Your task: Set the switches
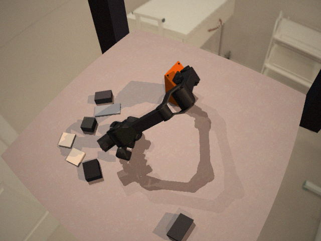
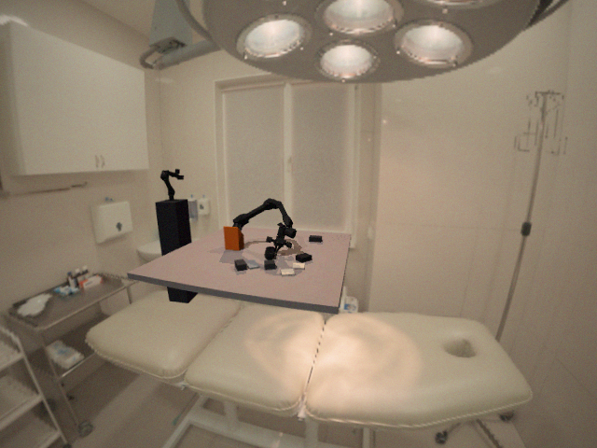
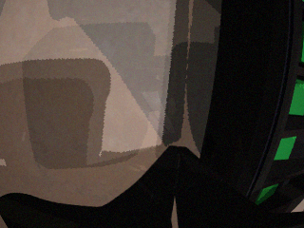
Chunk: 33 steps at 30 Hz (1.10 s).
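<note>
The dark grey controller unit (image 3: 254,89) fills the right side of the wrist view. It is tipped up on its edge, and green switch ends (image 3: 287,147) show along its far right side. In the top view it seems to be the dark lump just below my wrist, mostly hidden by the arm. Its label is not visible. My gripper (image 3: 177,154) (image 1: 114,145) (image 2: 272,248) is shut with nothing between the fingers. It is low over the bench, right beside the unit.
Dark blocks (image 1: 103,96) (image 1: 88,124) (image 1: 92,169), a grey plate (image 1: 107,109) and two pale tiles (image 1: 66,140) (image 1: 75,156) lie left of the gripper. Another dark block (image 1: 179,226) lies near the front edge. An orange box (image 1: 171,75) stands at the arm's base.
</note>
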Available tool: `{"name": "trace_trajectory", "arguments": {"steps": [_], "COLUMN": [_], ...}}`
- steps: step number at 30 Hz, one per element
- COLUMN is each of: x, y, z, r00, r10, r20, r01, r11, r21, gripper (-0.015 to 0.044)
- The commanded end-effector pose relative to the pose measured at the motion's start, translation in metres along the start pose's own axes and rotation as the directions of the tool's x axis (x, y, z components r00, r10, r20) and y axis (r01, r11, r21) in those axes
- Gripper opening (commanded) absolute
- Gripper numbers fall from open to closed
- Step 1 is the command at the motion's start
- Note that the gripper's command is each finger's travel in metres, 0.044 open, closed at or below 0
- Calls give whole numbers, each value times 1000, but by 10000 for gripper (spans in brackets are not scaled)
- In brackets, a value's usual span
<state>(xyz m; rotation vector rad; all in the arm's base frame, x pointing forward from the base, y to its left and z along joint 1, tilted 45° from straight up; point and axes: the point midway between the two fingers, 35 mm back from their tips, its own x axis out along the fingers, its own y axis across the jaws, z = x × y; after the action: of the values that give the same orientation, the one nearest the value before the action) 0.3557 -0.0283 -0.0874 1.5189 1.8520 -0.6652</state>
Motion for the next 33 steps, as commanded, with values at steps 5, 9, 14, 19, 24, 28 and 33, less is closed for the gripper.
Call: {"name": "trace_trajectory", "arguments": {"steps": [5, 9, 14, 19, 24, 28, 33], "x": [4, 6, 7, 9, 11, 13, -16], "y": [-17, -21, -28, -34, -40, -45, -19], "z": [2, 2, 2, 2, 2, 1, 2], "r00": [1000, 1000, 1000, 1000, 1000, 1000, 1000], "r10": [-12, -13, -13, -13, -13, -14, 6], "r20": [-2, -2, -2, -2, -2, -3, 6], "r01": [13, 13, 13, 13, 13, 14, -6], "r11": [1000, 1000, 1000, 1000, 1000, 1000, 1000], "r21": [13, 13, 13, 13, 14, 14, -1], "gripper": [0, 0, 0, 0, 0, 0, 0]}}
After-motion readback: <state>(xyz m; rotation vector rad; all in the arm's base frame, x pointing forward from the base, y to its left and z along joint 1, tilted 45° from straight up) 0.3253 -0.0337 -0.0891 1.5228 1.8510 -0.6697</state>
